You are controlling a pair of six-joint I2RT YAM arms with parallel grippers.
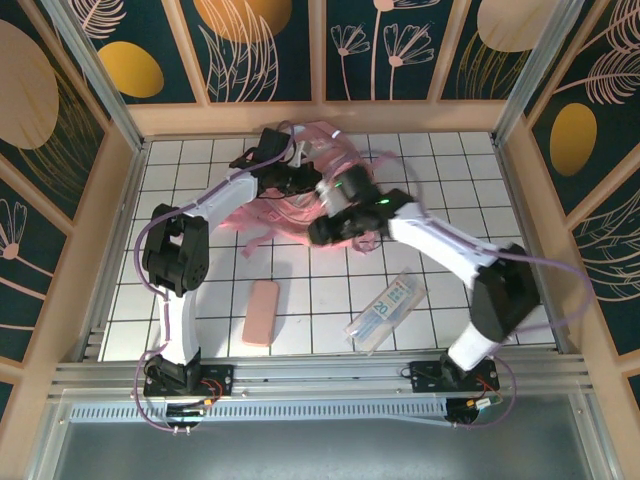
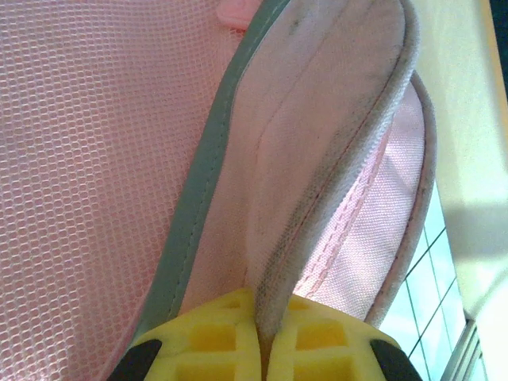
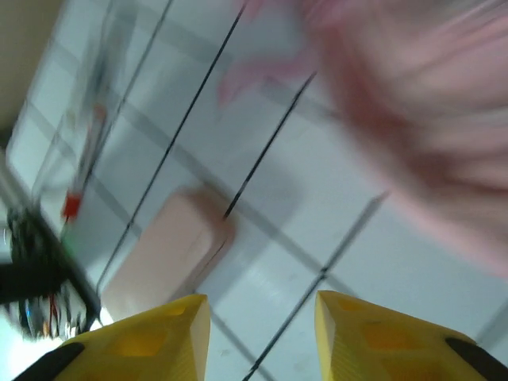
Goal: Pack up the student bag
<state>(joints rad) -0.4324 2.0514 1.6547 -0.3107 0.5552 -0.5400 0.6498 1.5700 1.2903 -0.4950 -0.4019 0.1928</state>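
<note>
The white table (image 1: 440, 180) is ruled with a dark grid, and three things lie directly on it. The pink student bag (image 1: 290, 212) is slumped at the far middle. A pink pencil case (image 1: 262, 311) lies flat near, left of centre. A clear flat packet (image 1: 387, 310) with blue print lies near, right of centre, well apart from the case.

A lab-like robot test cell: a white gridded surface (image 1: 330, 297) boxed by wooden-framed floral panels (image 1: 255, 45), with an aluminium mounting rail (image 1: 320, 377) along its near edge.
</note>
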